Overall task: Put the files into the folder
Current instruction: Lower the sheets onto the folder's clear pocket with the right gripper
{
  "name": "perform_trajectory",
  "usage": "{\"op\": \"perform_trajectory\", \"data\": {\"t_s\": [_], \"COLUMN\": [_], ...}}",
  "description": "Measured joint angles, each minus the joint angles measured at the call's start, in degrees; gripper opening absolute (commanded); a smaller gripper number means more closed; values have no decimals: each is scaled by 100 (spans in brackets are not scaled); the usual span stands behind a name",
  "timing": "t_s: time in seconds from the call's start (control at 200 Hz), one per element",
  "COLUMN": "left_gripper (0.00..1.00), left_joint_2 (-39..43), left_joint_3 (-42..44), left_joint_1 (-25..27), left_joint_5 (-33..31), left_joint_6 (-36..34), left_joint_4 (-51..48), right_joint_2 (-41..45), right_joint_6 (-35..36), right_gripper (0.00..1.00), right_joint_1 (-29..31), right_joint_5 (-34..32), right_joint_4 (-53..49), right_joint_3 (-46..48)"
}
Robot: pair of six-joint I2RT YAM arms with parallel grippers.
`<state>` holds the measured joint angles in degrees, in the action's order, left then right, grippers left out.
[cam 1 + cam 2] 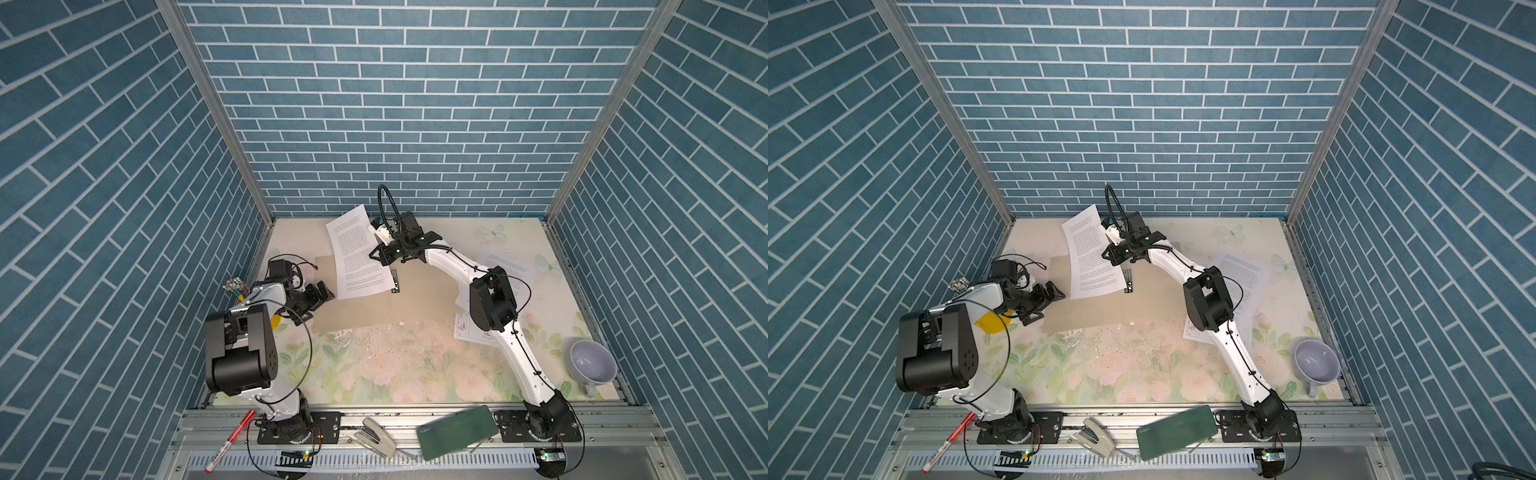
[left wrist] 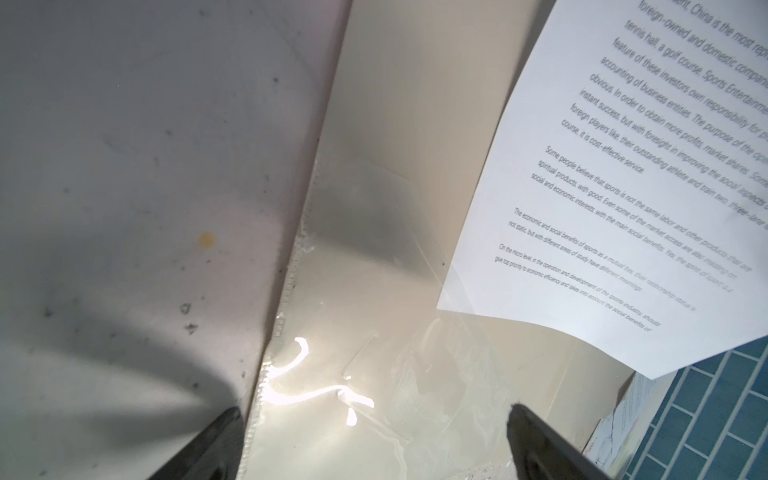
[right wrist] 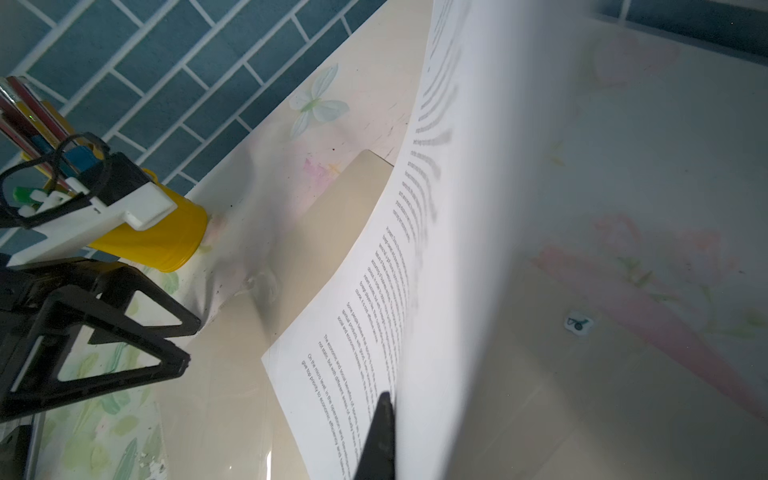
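Three files are at stake, and only one is in play: a printed sheet hangs steep and curved over the 9 o'clock half of the open folder, which lies flat on the bench from the centre out toward 10 o'clock. We see the right tool clamped tight on the sheet's 3 o'clock edge, just above the metal clip at the spine. We cannot tell whether the sheet's low edge rests on the folder or hangs just clear of it. We judge that a one-edge pinch on limp paper is the main hazard: if it is let go while this tilted, the sheet may flop toward 12 o'clock and land half off the folder. Pushed down, it could buckle, or its low corner could catch the clear pocket. A drift toward 3 o'clock could snag it on the clip. The left tool stands spread wide with nothing in it at the folder's 9 o'clock edge. A careless reach from there could shove the folder or crumple the hanging sheet. At 3 o'clock the second printed sheet and the drawing sheet lie partly beneath the right arm, so a low sweep back could drag them.
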<state>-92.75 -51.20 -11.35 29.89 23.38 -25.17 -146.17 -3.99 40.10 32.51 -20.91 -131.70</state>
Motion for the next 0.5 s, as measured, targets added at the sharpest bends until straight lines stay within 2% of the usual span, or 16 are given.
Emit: {"op": "perform_trajectory", "data": {"t_s": [0.5], "left_gripper": [100], "left_joint_2": [0], "left_joint_3": [11], "left_joint_1": [0], "left_joint_5": [129], "left_joint_6": [39], "left_joint_4": [197], "right_joint_2": [-55], "right_joint_6": [-39], "right_gripper": [6], "right_joint_1": [142], "right_joint_5": [310], "right_joint_4": [323], "right_joint_3": [0]}}
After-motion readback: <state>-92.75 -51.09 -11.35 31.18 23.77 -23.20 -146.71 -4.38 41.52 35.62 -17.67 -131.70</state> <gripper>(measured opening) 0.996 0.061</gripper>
